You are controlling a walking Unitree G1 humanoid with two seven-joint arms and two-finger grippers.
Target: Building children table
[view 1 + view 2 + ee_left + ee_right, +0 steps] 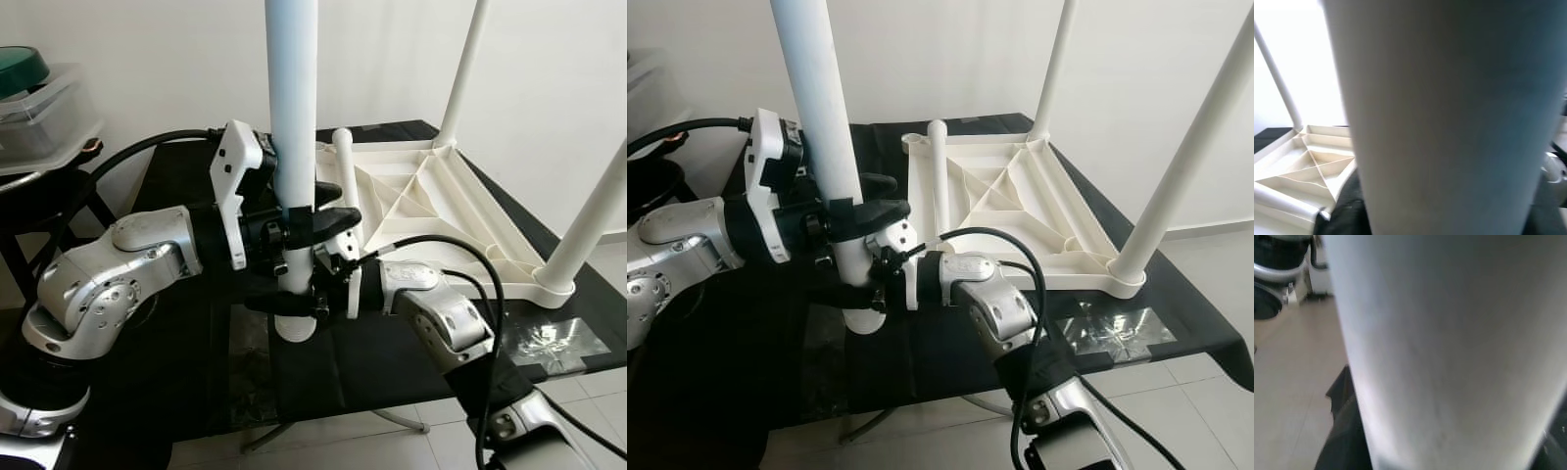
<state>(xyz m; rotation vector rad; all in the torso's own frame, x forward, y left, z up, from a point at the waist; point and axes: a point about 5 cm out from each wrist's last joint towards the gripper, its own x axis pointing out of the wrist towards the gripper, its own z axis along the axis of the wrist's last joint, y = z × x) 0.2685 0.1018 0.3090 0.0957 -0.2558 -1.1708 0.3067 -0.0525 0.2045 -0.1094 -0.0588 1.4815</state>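
White table leg point(292, 117) upright, clamped by left gripper point(328, 211) above and right gripper point(306, 284) below, both arms reaching inward, upturned tabletop point(431, 211) beyond.

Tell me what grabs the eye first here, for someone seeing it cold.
The white table leg held upright in the middle, clamped from both sides: the left pincer grips it higher up, the right pincer near its lower end. Behind it, the upturned white tabletop lies on the black-draped table, ribbed underside up, with two legs already standing in its right corners and a white leg lying flat along its left edge.
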